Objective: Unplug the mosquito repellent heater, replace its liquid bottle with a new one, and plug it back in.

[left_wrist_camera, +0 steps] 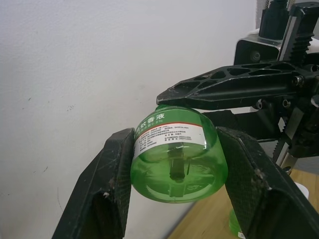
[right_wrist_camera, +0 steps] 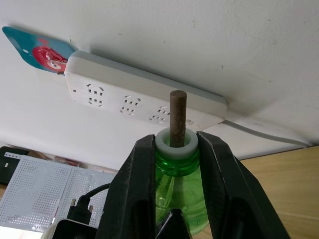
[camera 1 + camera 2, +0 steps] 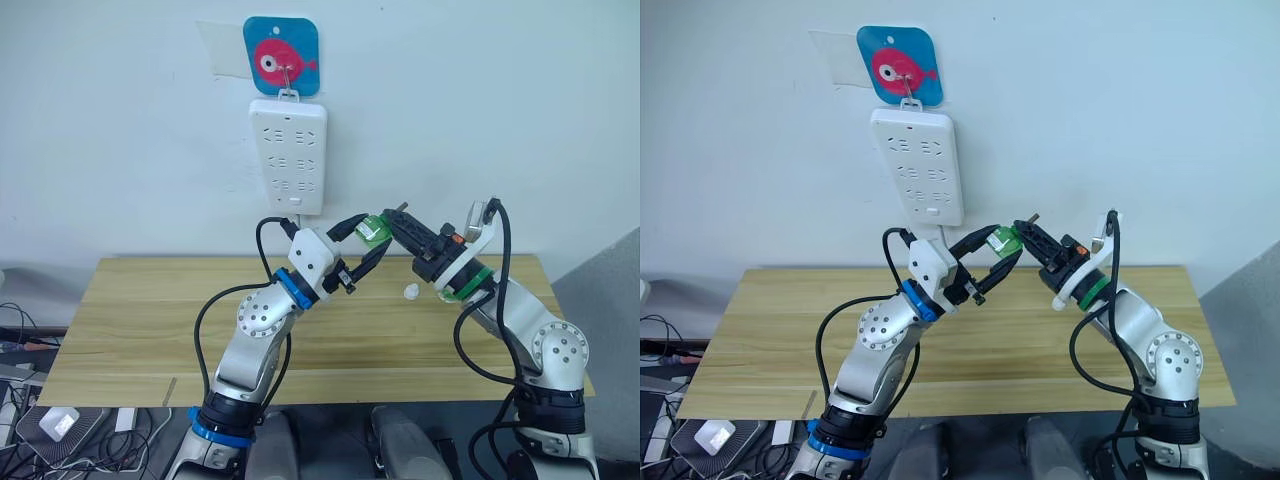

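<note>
- Both grippers meet in the air above the long light wooden table [image 3: 150, 330], in front of the white wall.
- They hold one small green see-through plastic bottle [image 1: 175, 152] with a white label and a brown wick stick [image 2: 177, 117] poking out of its white neck.
- The left gripper [image 1: 177, 174] clamps the fat bottom part of the bottle between its two black fingers.
- The right gripper [image 2: 174, 164] squeezes the neck of the same bottle, just under the white ring.
- So the bottle is gripped at both ends, up off the table.
- The long white plastic power strip [image 3: 288, 155] hangs on the wall from a hook on a blue square card with a pink fish [image 3: 281, 55]. Its sockets look empty.
- I cannot pick out the mosquito repellent heater for sure. A small white thing [image 3: 409, 292] lies on the table near the right arm, but it is too small to tell what it is.
- I think this is the bottle-swap step. The bottle has no heater on it, and nothing is plugged in.
- I cannot tell if this bottle is the old one or the new one.
- Next, I think one gripper must let go, so the other one has the bottle alone. Both should not pull at once, or the bottle may slip or the wick may bend.
</note>
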Available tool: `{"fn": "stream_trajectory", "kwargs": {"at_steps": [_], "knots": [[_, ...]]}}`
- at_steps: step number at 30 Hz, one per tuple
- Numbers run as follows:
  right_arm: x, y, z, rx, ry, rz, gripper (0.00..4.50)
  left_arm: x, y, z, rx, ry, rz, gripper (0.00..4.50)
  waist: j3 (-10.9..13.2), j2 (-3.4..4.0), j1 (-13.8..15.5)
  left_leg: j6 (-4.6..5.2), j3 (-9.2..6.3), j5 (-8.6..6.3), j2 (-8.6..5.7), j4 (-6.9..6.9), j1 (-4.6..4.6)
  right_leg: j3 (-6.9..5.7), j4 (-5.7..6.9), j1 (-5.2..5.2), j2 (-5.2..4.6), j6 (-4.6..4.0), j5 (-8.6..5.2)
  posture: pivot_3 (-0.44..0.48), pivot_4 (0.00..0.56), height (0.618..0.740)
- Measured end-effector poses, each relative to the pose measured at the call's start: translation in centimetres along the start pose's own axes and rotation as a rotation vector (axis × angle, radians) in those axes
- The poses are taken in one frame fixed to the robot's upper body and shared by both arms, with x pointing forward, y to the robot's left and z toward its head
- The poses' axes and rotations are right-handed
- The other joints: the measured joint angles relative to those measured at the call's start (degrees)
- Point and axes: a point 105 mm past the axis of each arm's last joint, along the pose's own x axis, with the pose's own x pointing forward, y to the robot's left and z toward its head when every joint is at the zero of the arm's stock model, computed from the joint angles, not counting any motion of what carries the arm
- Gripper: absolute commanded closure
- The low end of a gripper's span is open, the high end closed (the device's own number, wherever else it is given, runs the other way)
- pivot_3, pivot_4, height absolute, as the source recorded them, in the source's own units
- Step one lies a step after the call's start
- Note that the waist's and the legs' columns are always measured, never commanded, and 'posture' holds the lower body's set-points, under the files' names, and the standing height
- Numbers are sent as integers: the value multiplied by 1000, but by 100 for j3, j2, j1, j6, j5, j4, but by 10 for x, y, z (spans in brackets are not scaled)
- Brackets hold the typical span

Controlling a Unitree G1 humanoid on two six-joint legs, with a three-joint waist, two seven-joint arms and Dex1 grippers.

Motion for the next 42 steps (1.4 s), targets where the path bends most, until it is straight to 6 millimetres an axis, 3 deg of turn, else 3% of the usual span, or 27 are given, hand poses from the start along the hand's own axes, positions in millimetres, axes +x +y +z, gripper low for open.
{"fn": "stream_trajectory", "kwargs": {"at_steps": [2, 3, 7, 11, 12, 14, 18, 24, 34, 42], "knots": [[0, 0, 0, -11, 7, -5, 3670, 0, 0, -1, -2, 2, -1, 2274, -2, 0, 0, 0, 0, 0, 0, 0, 0, -1, 0, 0, 0, 0, 0, -108, 165, 740], [0, 0, -1, -13, 11, -6, 2964, 0, 0, -1, -3, 3, -1, 2274, -4, -1, 0, 0, 0, 0, 0, 0, 0, -1, 0, 0, 0, 0, 0, -106, 163, 740], [-4, 1, -4, -41, 57, -7, 1682, -1, 1, -6, -15, 20, -1, 2274, -11, 1, -1, 0, 2, 0, 0, 0, -1, -1, -1, 0, 0, 0, 0, -111, 164, 740], [-36, -20, -12, -192, 241, -149, 182, -6, 6, -9, -12, 43, -8, 2274, -26, 6, 27, 0, 0, 0, -1, 0, -8, 1, -9, 2, -3, 2, -1, -109, 168, 740], [-45, -28, -12, -217, 274, -202, 24, -7, 7, -9, -12, 45, -9, 2274, -29, 9, 33, 0, 1, 0, -5, -1, -7, 2, -10, 3, -7, 5, -3, -110, 169, 740], [-74, -50, -3, -280, 356, -351, 24, -12, 8, -12, -11, 60, -16, 2274, -30, 10, 31, 0, 6, 0, -5, 0, -6, 2, -11, 2, -7, 5, -3, -121, 172, 740], [-115, -68, 44, -480, 425, -587, 24, -18, 9, -15, -19, 74, -22, 2274, -44, 16, -13, 2, 16, -1, -4, 4, 6, 6, -4, 4, -4, 6, -2, -132, 169, 740], [-139, -109, 97, -614, 438, -880, 24, -20, 2, -19, -36, 83, -42, 2274, -102, 27, -30, 2, 18, -1, -5, 3, 10, 13, -5, 3, -1, 6, -2, -111, 176, 740], [-154, -159, 116, -719, 628, -1072, 24, -30, -1, -21, -42, 108, -41, 2274, -100, 31, 25, 0, 18, 0, -5, -2, 8, 13, -15, 2, -2, 6, -2, -61, 206, 740], [-157, -176, 115, -650, 678, -1117, 24, -33, -1, -21, -46, 121, -20, 2274, -96, 33, 66, 5, 18, -3, -7, -2, 8, 13, -15, 4, -3, 6, -2, -42, 221, 740]]}}
